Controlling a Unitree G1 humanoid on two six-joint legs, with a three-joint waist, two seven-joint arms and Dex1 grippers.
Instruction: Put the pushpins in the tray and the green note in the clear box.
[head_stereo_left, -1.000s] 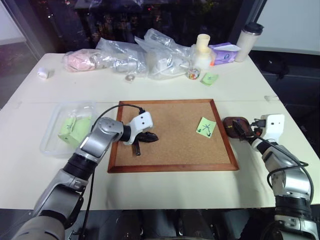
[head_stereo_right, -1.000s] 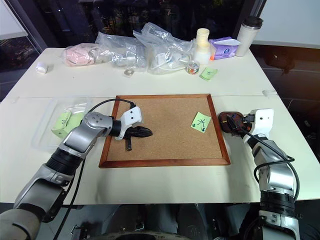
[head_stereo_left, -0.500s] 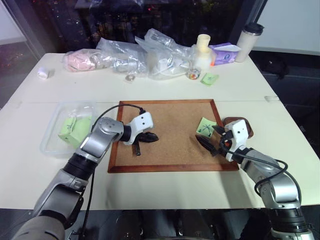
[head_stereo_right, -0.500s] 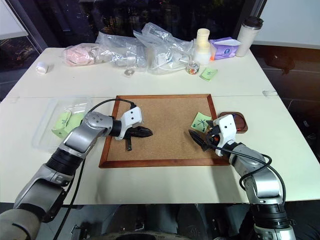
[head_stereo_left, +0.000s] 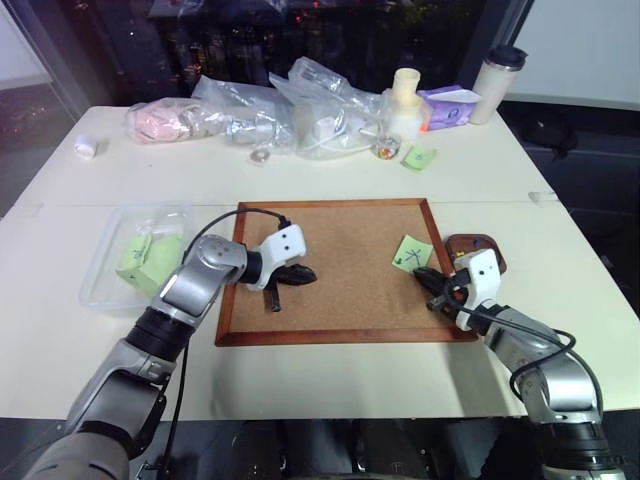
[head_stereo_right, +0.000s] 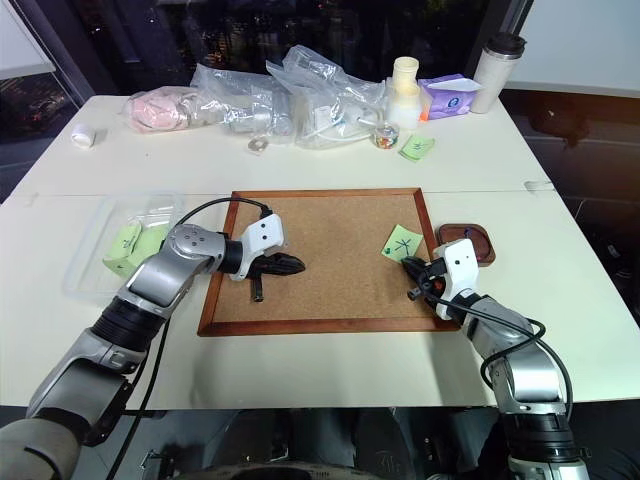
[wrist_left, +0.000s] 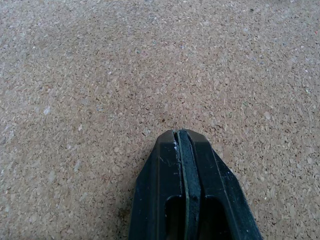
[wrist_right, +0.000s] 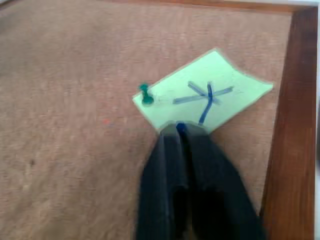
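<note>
left hand (head_stereo_left: 300, 273): closed, empty, over our corkboard (head_stereo_left: 340, 320) | right hand (wrist_right: 181, 129): closed, tip on the note's near edge, maybe pinching a blue pin; we cannot tell | note (head_stereo_left: 412, 252): on the corkboard's right side, green pin (wrist_right: 145, 94) in it | tray (head_stereo_left: 480, 246): right of the corkboard | box (head_stereo_left: 105, 285): left, holding green papers (head_stereo_left: 145, 262)
</note>
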